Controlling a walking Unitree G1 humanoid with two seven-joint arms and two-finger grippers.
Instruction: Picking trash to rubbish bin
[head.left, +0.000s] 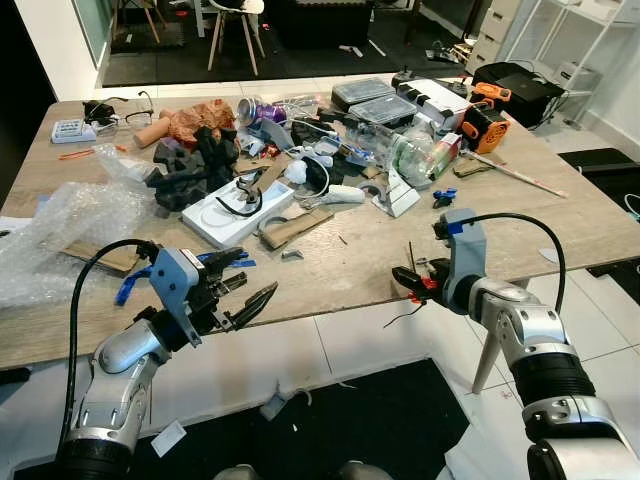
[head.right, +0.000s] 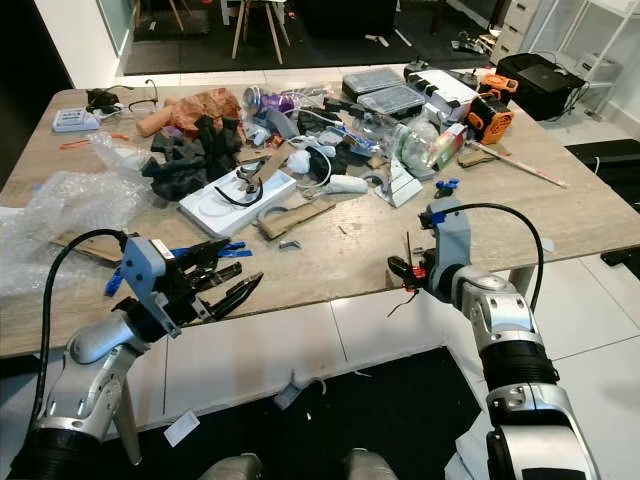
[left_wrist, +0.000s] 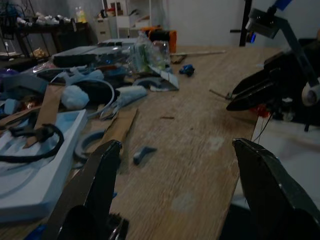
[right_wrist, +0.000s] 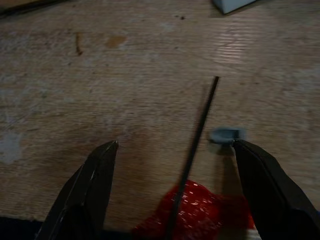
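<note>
A cluttered wooden table (head.left: 360, 260) stands before me. At its front edge, right of centre, a small red scrap (right_wrist: 200, 212) lies with a thin black stick (right_wrist: 197, 145) across it; a tiny grey chip (right_wrist: 226, 135) sits beside them. My right gripper (head.left: 407, 282) is open at that edge, its fingers (right_wrist: 90, 190) spread either side of the scrap. Further left along the same edge, my left gripper (head.left: 258, 272) hovers open and holds nothing. A small grey piece (left_wrist: 144, 152) lies on the wood ahead of it.
Bubble wrap (head.left: 70, 220) covers the table's left side. A white box (head.left: 238, 212), a cardboard strip (head.left: 295, 228), black gloves (head.left: 195, 170), a plastic bottle (head.left: 415, 155) and an orange tool (head.left: 485, 120) crowd the middle and back. A black mat (head.left: 380, 420) lies on the tiled floor below.
</note>
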